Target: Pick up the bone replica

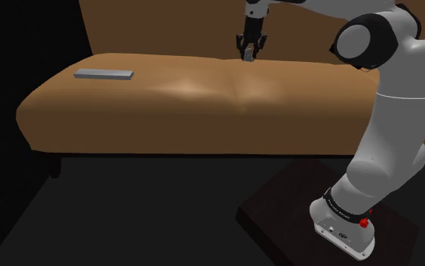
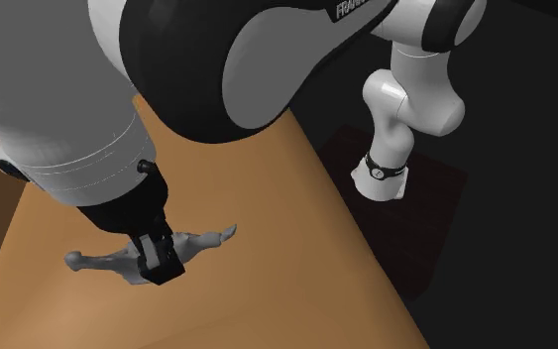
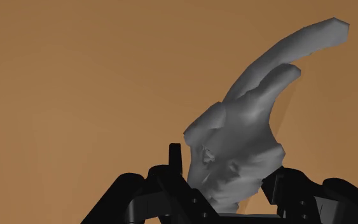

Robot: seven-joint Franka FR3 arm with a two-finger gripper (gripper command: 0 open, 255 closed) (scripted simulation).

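Gripper (image 1: 248, 51) sits at about 12 o'clock in the shoulder view, pointing down at the rear of the brown sofa seat (image 1: 203, 98), just in front of the backrest (image 1: 165, 26). The bone replica (image 1: 247, 57) is a small grey bit between the black fingertips.

In the second exterior view the gripper (image 2: 161, 266) is at roughly 8 o'clock. The grey bone replica (image 2: 203, 241) runs crosswise through it. One knobbed end sticks out toward 9 o'clock and a thinner, pointed end toward 3 o'clock, over the brown seat (image 2: 286, 278).

In the wrist view the gripper (image 3: 228, 175) has its fingers (image 3: 174, 167) open on either side of the thick lumpy part of the bone replica (image 3: 247, 127). The curved two-pronged end reaches away from the hand.

I cannot tell whether the bone touches the cushion or hangs just above it.

A flat grey slab (image 1: 103, 74) lies on the seat at 9 o'clock from the gripper in the shoulder view, well apart from it.

The white arm (image 1: 399, 113) rises from the dark stand (image 1: 278, 208) at 5 o'clock. In the second exterior view the arm (image 2: 217, 59) is across the 12 o'clock area and the stand (image 2: 435, 188) is at 3 to 4 o'clock.
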